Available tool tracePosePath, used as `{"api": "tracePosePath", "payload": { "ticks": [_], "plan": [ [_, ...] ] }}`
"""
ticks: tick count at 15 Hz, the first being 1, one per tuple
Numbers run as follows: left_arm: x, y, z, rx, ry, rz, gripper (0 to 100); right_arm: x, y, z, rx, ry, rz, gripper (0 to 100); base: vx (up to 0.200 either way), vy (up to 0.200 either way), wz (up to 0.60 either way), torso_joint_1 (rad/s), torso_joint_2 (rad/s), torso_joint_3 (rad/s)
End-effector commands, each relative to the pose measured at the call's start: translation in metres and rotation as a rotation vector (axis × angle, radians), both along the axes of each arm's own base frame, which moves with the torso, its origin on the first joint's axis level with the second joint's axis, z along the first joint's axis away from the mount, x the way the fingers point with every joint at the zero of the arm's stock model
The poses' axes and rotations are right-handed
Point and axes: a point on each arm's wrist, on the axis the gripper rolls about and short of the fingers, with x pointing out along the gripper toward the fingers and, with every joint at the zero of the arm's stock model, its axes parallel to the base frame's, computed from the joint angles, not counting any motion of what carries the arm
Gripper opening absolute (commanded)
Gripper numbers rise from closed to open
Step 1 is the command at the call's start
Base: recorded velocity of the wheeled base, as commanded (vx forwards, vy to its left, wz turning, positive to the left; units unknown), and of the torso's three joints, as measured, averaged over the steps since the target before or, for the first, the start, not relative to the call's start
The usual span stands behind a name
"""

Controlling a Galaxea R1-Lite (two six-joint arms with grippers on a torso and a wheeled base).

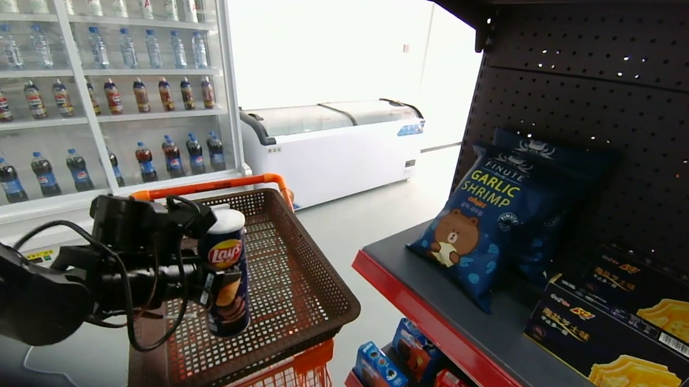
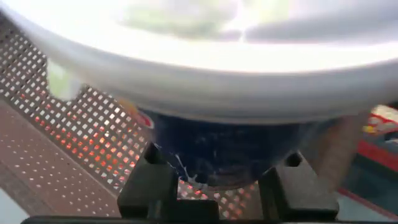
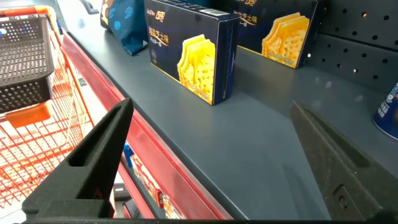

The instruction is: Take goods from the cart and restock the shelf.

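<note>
Left tool [image 2: 224,186] pinching tall dark-blue cylindrical chip can [image 1: 227,270] upright above brown mesh cart basket [image 1: 318,278], likely lifted for transfer. Right tool [image 3: 211,109] spread over dark grey shelf board [image 3: 261,143].

The left claw [image 1: 207,278] is clamped around the middle of an upright chips can [image 1: 228,252], held over the near left part of the brown mesh basket [image 1: 312,278] on the orange cart [image 1: 214,185]. To the right, on the dark shelf [image 1: 493,350], two blue snack bags [image 1: 486,218] lean near its left end, with two dark cracker boxes [image 1: 611,348] beside them towards the front edge. Behind the cart are a glass-door drinks cooler [image 1: 81,71] and a white chest freezer [image 1: 336,143].
</note>
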Motion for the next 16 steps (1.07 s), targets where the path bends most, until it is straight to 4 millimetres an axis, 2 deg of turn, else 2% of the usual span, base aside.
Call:
{"api": "tracePosePath", "payload": {
  "ticks": [1,2,3,4,5,8,16],
  "plan": [
    [-0.021,0.003,0.077,-0.077,-0.156,-0.039,0,0.000,0.000,0.000,0.000,-0.001,0.000,100,0.000,0.000,0.00,0.000,0.00,0.000],
    [-0.036,0.013,0.098,-0.086,-0.142,-0.043,0,0.000,0.000,0.000,0.000,-0.001,0.000,100,0.000,0.000,0.00,0.000,0.00,0.000],
    [-0.040,0.014,0.104,-0.088,-0.142,-0.043,0,0.000,0.000,0.000,0.000,-0.001,0.000,100,0.000,0.000,0.00,0.000,0.00,0.000],
    [-0.063,0.017,0.125,-0.100,-0.154,-0.050,0,0.000,0.000,0.000,0.000,-0.001,0.000,100,0.000,0.000,0.00,0.000,0.00,0.000],
    [-0.075,0.018,0.133,-0.100,-0.174,-0.044,0,0.000,0.000,0.000,0.000,-0.001,0.000,100,0.000,0.000,0.00,0.000,0.00,0.000],
    [-0.081,0.016,0.137,-0.155,-0.179,-0.034,0,0.000,0.000,0.000,0.000,-0.001,0.000,100,0.000,0.000,0.00,0.000,0.00,0.000],
    [-0.082,0.009,0.146,-0.308,-0.253,-0.361,0,0.000,0.000,0.000,0.000,-0.001,0.000,100,0.000,0.000,0.00,0.000,0.00,0.000]
  ]
}}
